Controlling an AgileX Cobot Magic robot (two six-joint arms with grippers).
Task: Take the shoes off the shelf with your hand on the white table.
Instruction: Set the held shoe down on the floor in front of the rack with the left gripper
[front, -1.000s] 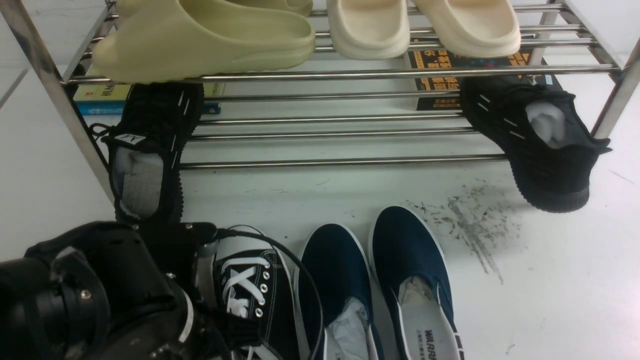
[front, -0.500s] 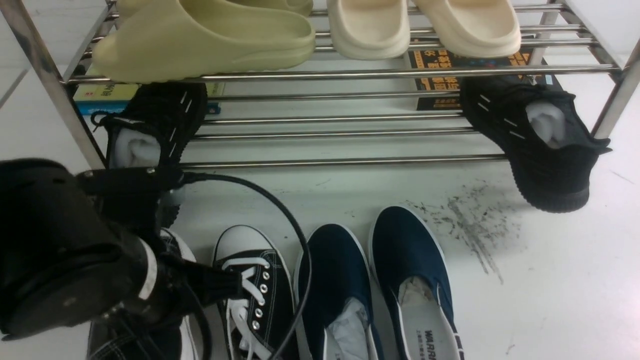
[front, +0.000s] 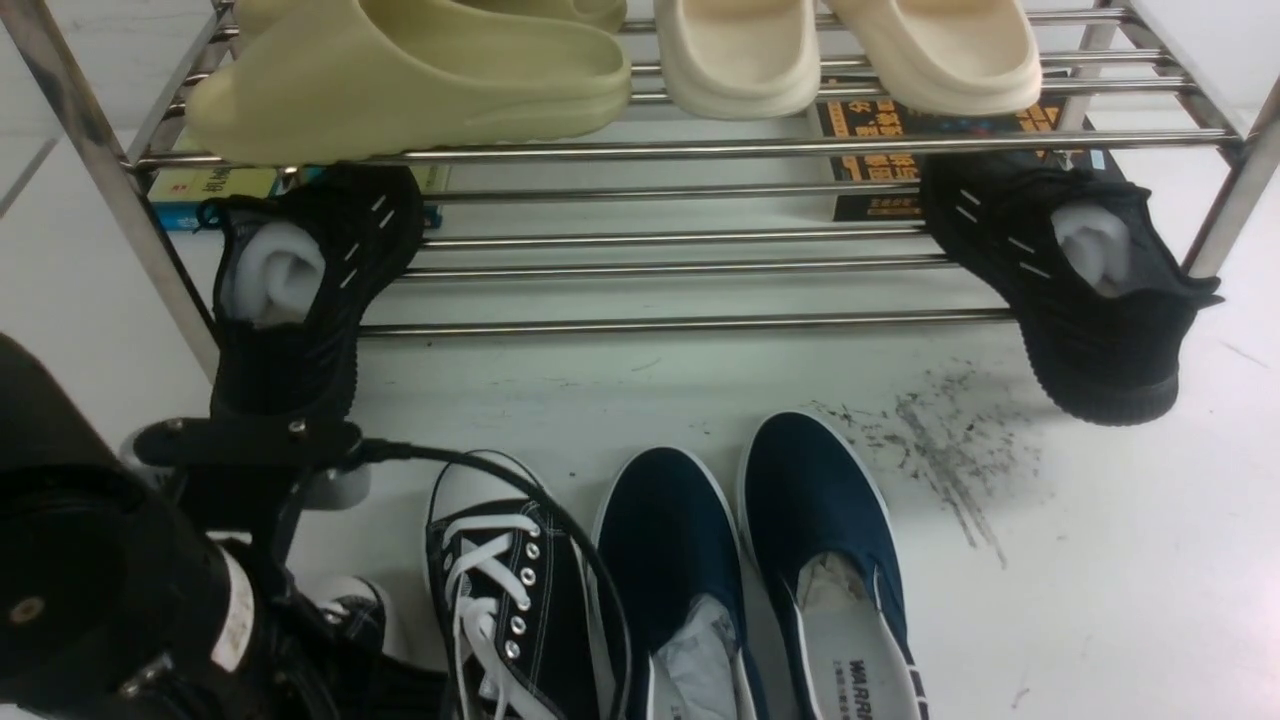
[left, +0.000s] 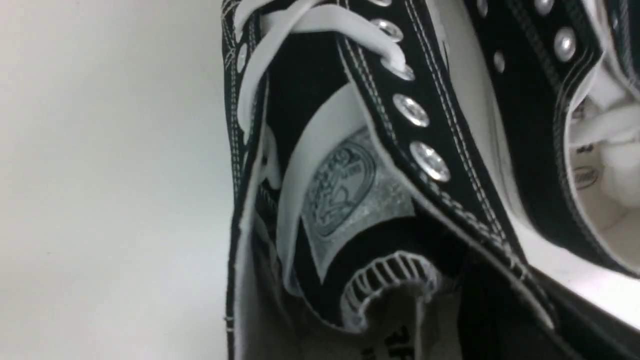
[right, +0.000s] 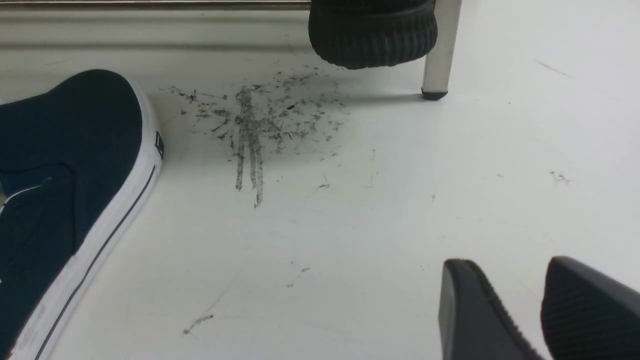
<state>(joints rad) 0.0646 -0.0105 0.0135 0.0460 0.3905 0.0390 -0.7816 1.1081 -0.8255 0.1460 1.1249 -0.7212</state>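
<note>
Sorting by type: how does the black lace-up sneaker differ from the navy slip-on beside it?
The black canvas lace-up sneaker has white laces and silver eyelets; the navy slip-on has neither. The sneaker's toe is white, the slip-on's navy. Both stand on the white table, toes toward the chrome shelf.

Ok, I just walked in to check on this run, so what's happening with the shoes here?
The left arm is low over the sneakers, its camera looking right into one; whether its tool grips cannot be seen. Both sneakers are off the rack: one stands on the table beside the slip-ons, the other is half hidden under the arm. The right tool hangs open and empty above the table. Two knit shoes sit on the rack's lower tier.
</note>
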